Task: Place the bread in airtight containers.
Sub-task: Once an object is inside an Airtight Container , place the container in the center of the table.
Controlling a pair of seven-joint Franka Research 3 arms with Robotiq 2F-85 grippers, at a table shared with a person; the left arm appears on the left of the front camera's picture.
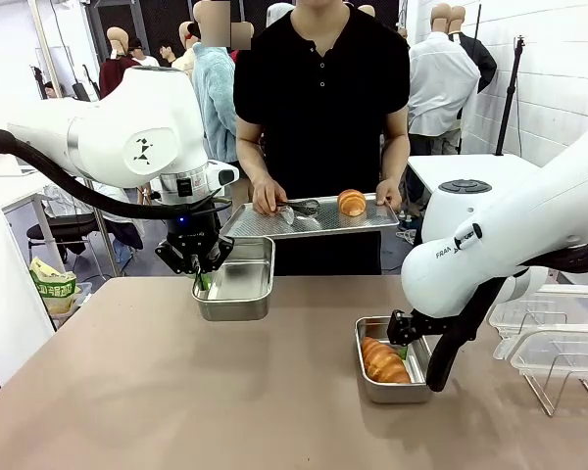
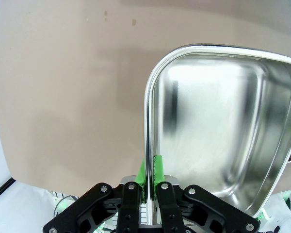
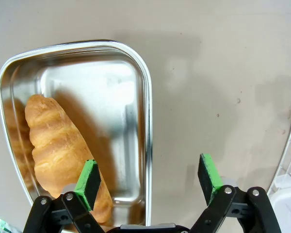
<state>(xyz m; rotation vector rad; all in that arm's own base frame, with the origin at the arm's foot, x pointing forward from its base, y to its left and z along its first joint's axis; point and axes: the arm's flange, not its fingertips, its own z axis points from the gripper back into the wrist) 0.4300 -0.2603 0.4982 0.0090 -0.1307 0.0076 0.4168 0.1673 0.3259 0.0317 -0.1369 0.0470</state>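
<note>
Left side: left tool pressed together on the near-left rim of an empty tin, the wall pinched between the green pads. The tin appears to be held up off the surface, its mouth upward, at the far edge in front of the person.

Centre: a flat steel tray is held level by the person, just above and beyond the held tin; contact between the two cannot be told. Tongs lie on the tray under one hand. One roll sits toward the tray's right end, right of and beyond the held tin. Its long axis cannot be made out. The hand at the tongs is judged nearer to it than either tool, so the transfer is likely the person's, with the tin offered beneath.

Right side: a second tin rests on the surface with a roll inside, lying lengthwise. The right tool is spread wide, straddling that tin's side wall, nothing gripped. Clear containers wait in a wire rack at far right.
</note>
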